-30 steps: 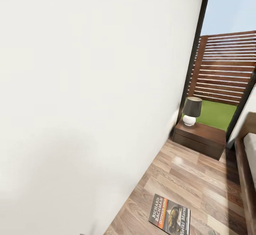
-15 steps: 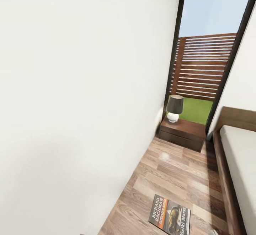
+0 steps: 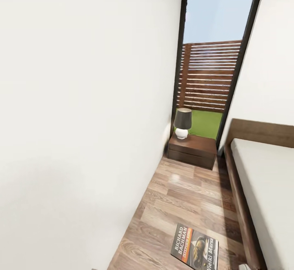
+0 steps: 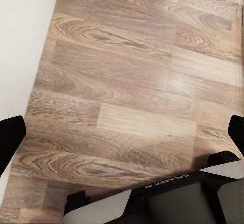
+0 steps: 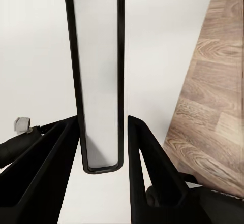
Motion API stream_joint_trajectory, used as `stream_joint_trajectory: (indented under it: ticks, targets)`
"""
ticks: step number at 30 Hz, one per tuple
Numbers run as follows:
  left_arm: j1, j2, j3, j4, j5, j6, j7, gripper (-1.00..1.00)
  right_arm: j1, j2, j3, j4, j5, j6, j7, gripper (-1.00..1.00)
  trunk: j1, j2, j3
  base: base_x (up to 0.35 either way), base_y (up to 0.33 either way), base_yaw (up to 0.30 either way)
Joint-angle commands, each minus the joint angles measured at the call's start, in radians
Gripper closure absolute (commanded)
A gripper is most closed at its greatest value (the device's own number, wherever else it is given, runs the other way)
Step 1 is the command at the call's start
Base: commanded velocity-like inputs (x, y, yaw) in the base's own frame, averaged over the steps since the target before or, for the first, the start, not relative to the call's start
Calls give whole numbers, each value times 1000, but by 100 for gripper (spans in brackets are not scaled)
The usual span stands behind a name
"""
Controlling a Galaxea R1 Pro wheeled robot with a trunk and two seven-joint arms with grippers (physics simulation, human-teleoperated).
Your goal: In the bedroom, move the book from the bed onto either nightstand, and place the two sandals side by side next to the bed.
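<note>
— Kind of place?
— Bedroom in a home: bed (image 3: pixel 261 172) with pale mattress and dark wooden frame at right, nightstand (image 3: pixel 192 150) with lamp (image 3: pixel 182 123) at far end.
— Further signs?
— White wall (image 3: pixel 81 119), wood-plank floor (image 3: pixel 188 200), tall dark-framed window (image 3: pixel 212 58) onto grass and slatted fence.

Book (image 3: pixel 194 247): lower corner ran off the head view's bottom edge; small cover lettering unreadable. Bed (image 3: pixel 261 188) cut by right edge, foot end unseen. Left gripper (image 4: pixel 122 132): fingertips clipped at both frame sides in wrist view.
</note>
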Motion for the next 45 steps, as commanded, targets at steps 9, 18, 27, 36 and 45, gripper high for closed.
stream_joint_trajectory:
  ticks: [9, 18, 27, 36, 45]
  targets:
    - [-1, 0, -8, 1, 10, -3, -4, -100, -2, 0, 1, 3, -10, 10, 4, 100, 1, -2, -2, 1, 0, -282]
    - [-1, 0, -8, 2, 10, -3, -4, -100, -2, -1, 1, 3, -10, 10, 4, 100, 1, -2, -2, 13, 0, -282]
    - [-1, -1, -8, 2, 10, -3, -4, -100, -2, 0, 1, 3, -10, 10, 4, 100, 1, -2, -2, 200, 0, -282]
    - [-1, 0, -8, 1, 10, -3, -4, -100, -2, 0, 1, 3, -10, 10, 4, 100, 1, -2, -2, 11, 0, -282]
    - [-1, -1, -8, 1, 10, -3, -4, -100, -2, 0, 1, 3, -10, 10, 4, 100, 1, -2, -2, 0, 0, -282]
